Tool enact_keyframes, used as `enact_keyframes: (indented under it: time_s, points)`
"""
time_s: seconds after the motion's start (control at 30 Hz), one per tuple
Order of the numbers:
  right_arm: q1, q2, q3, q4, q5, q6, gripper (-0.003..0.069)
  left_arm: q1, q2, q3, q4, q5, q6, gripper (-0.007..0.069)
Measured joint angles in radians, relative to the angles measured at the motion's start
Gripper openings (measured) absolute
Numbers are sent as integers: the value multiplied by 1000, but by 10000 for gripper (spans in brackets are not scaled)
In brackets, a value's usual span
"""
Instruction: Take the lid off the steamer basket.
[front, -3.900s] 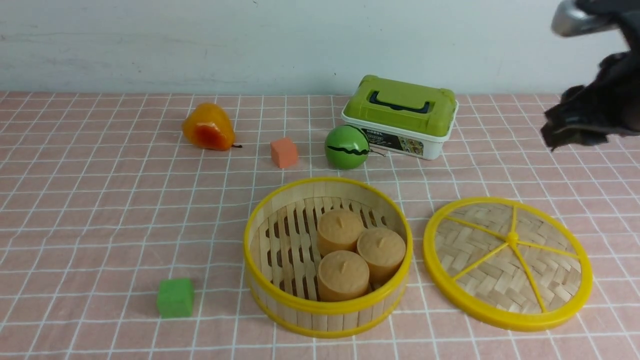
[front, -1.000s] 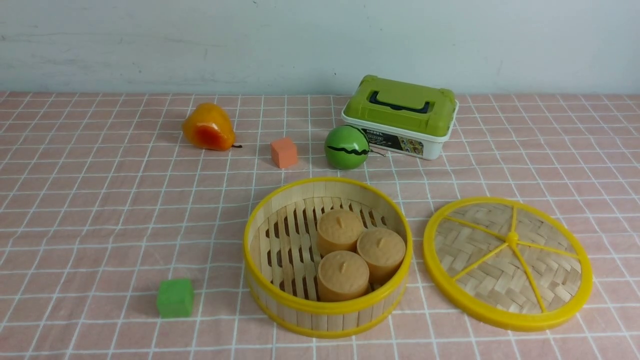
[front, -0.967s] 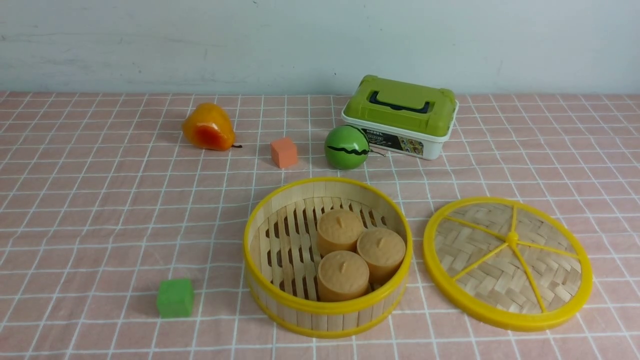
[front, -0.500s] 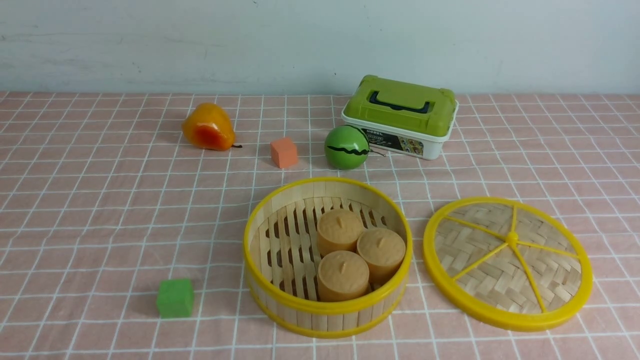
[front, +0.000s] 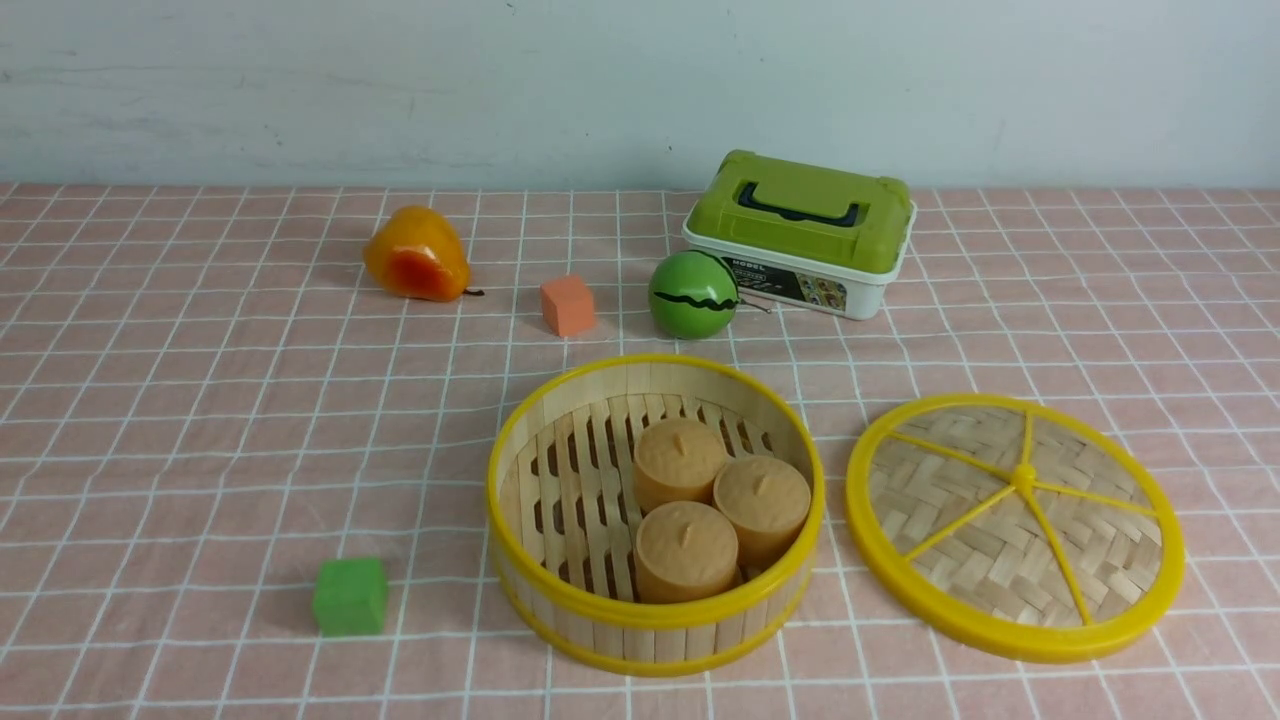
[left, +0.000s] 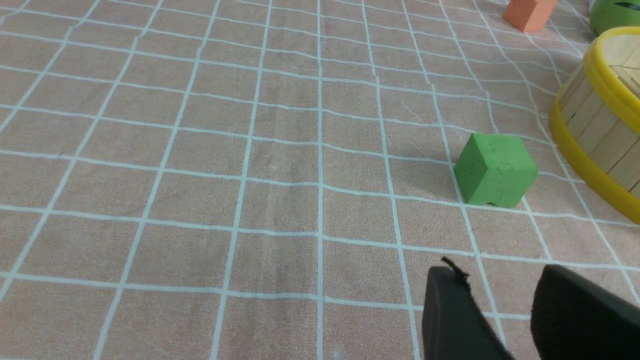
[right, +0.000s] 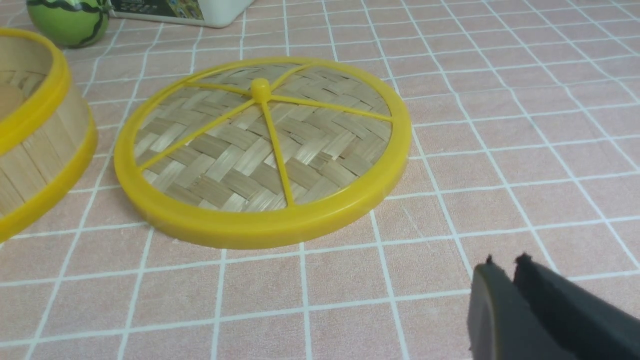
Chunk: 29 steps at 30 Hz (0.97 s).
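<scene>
Round steamer basket of bamboo slats with yellow plastic rings (front: 655, 640): one, uncovered, on my table with its pink, white-gridded cloth (front: 250, 400). Contents: three light-brown bun-shaped pieces (front: 686, 552), grouped toward the basket's right side. Flat lid of woven bamboo with yellow plastic rim and spokes (front: 1010, 520): one, lying flat on the cloth, right of the basket and apart from it. Green cube (front: 350, 596): one, left of the basket. My left black pincer (left: 492, 295): one, fingertips apart, nothing between them. My right black pincer (right: 506, 270): one, fingertips close together in a narrow gap, holding nothing, clear of the lid.
</scene>
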<state>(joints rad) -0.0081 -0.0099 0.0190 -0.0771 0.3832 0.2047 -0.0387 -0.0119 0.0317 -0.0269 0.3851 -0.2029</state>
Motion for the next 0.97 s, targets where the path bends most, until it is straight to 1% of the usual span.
enact_keyframes:
  time_s: [0.97]
  points:
    - [0, 0, 0, 0, 0, 0, 69, 0, 0, 0, 0, 0, 0, 239]
